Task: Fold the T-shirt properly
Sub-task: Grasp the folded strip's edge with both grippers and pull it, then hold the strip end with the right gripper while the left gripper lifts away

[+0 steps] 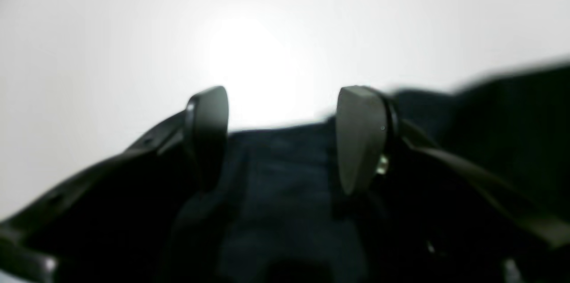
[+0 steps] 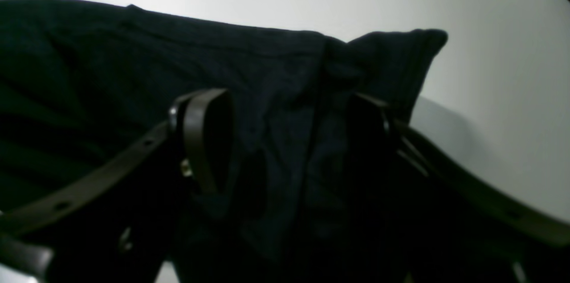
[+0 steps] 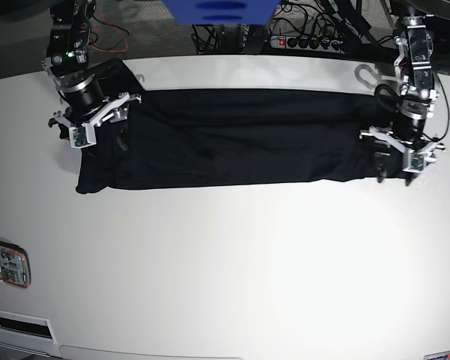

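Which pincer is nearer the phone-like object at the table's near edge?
Right pincer, over the T-shirt on the object's side; left pincer is at the opposite end.

We take this for a robotics lab: two arms [image 3: 81, 82] stand at the far corners of a plain white surface [image 3: 225, 255], and behind it a power strip [image 3: 311, 41] lies on the floor among tangled cables [image 3: 232, 34].

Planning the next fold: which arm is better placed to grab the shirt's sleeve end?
Probably right. The right claw already straddles the T-shirt near its bunched sleeve, jaws apart. The left claw sits at the opposite end.
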You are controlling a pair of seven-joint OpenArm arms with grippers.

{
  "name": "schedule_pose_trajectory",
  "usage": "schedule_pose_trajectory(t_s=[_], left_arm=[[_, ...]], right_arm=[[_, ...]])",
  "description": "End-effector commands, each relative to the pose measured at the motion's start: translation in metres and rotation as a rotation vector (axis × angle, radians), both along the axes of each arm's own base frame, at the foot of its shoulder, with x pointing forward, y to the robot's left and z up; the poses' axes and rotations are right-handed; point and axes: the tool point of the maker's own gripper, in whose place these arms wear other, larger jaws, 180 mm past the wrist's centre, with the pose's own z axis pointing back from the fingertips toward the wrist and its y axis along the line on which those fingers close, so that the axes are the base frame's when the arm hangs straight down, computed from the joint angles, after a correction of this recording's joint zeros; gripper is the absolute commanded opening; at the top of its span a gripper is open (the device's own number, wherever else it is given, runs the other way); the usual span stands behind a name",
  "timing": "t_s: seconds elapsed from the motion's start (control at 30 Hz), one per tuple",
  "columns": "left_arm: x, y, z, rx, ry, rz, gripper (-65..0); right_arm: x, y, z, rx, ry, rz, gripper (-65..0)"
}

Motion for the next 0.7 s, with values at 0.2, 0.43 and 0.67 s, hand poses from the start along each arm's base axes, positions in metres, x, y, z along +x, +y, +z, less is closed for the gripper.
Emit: schedule_pose_trajectory(t_s=[0.2,0.43,0.67], left_arm=[[-0.042,0.031,0.019,-0.022,0.027,0.065,-27.9],[-0.067,0.047,0.005,-0.279,0.154,0.043,-27.9],[-0.086,0.044,-0.012,-0.379,0.223,-0.107,-27.9]], right_arm=[[-0.001,0.0,0.009,0.002,-0.03,0.007,-26.3],[-0.002,0.0,0.008,0.003,-0.028,0.007,-26.3],[-0.002,0.0,0.008,0.003,-0.028,0.007,-26.3]])
